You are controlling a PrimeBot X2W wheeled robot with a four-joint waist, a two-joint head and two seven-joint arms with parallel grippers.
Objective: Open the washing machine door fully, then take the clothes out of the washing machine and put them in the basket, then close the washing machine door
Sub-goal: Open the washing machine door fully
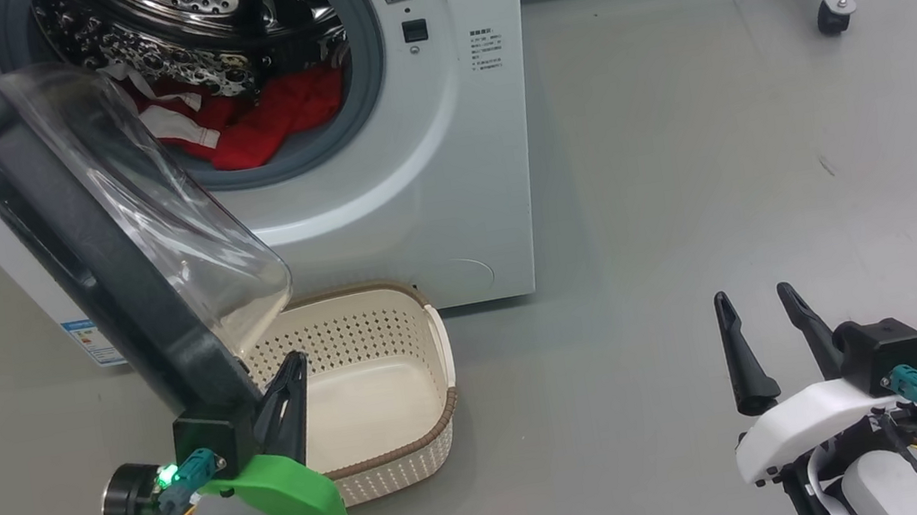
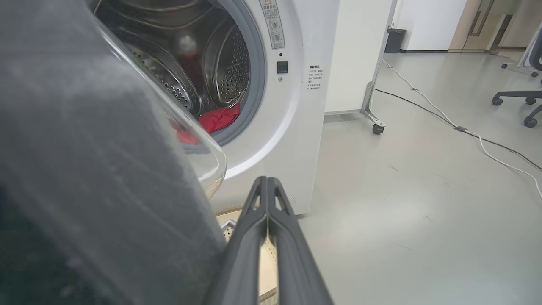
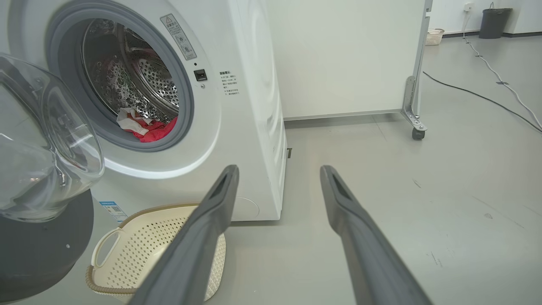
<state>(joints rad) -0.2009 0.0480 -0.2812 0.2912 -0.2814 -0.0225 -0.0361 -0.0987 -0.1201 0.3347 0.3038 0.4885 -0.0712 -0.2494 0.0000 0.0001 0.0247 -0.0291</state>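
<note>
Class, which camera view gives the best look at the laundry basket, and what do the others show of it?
The head view: it looks down into the basket, showing its inside and most of its rim. The right wrist view shows one handle and part of the inside; the left wrist view, just a sliver.

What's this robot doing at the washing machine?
It's unloading laundry. The washing machine door is swung open, and the left gripper, fingers shut, sits by the door's lower edge, seemingly pushing it wider. The red clothes lie in the washing machine, none taken out yet. The basket sits empty on the floor below the door. The right gripper hangs open, holding nothing.
</note>
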